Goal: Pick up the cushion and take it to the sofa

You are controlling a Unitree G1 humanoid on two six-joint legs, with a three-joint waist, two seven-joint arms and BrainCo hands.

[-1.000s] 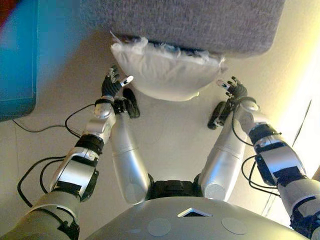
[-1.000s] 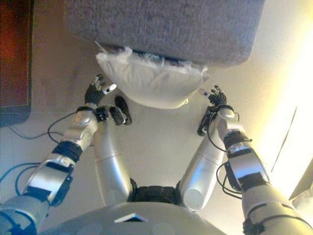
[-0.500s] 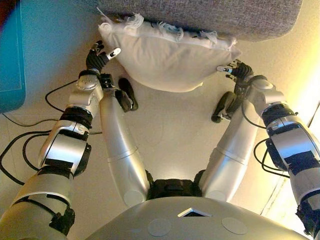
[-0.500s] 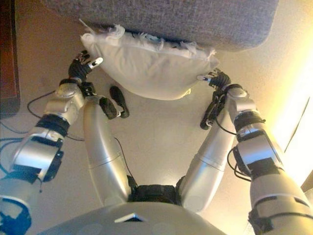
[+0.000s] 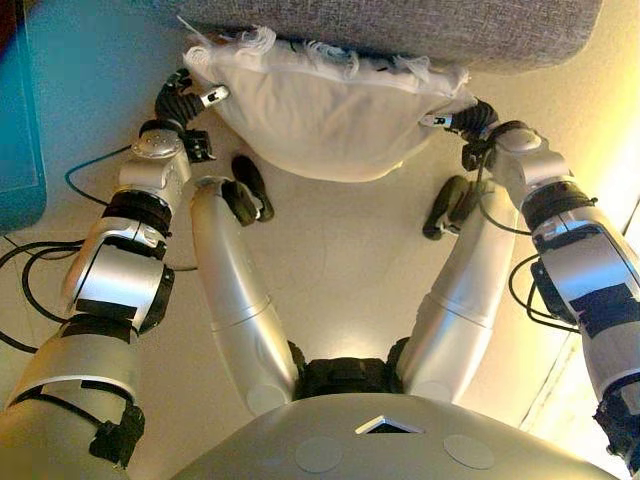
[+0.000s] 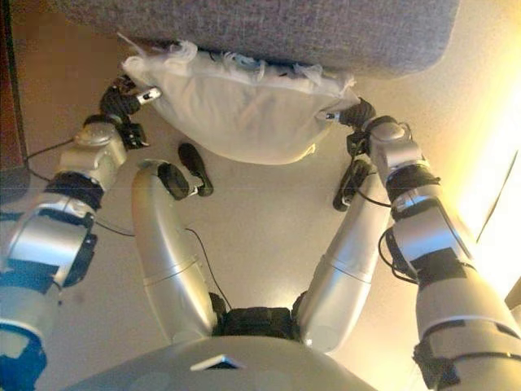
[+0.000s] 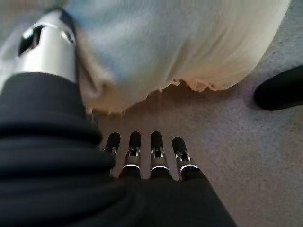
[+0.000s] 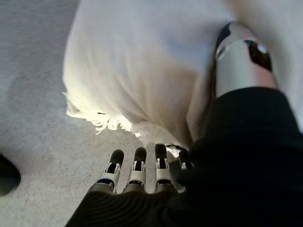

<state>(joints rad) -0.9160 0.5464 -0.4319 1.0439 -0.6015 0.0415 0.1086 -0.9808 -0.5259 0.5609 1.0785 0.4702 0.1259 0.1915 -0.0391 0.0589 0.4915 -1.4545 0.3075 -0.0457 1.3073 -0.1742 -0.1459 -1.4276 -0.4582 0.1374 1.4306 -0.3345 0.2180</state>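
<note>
A white cushion with a fringed edge rests on the floor between my two hands, its far edge against the grey sofa. My left hand presses its left end and my right hand its right end. In the left wrist view the fingers lie straight under the cushion, over the floor, and the thumb stands beside the cloth. The right wrist view shows the same: straight fingers, thumb against the cushion. Both hands are open.
The sofa fills the far side of the head views. A teal object stands at the left edge, and beige floor lies below the cushion. Bright light falls on the floor at the right.
Both arms have stretched farther forward and the hands have pressed in on the cushion's ends. The cushion now sits higher in view, up against the sofa. The camera has shifted too.
</note>
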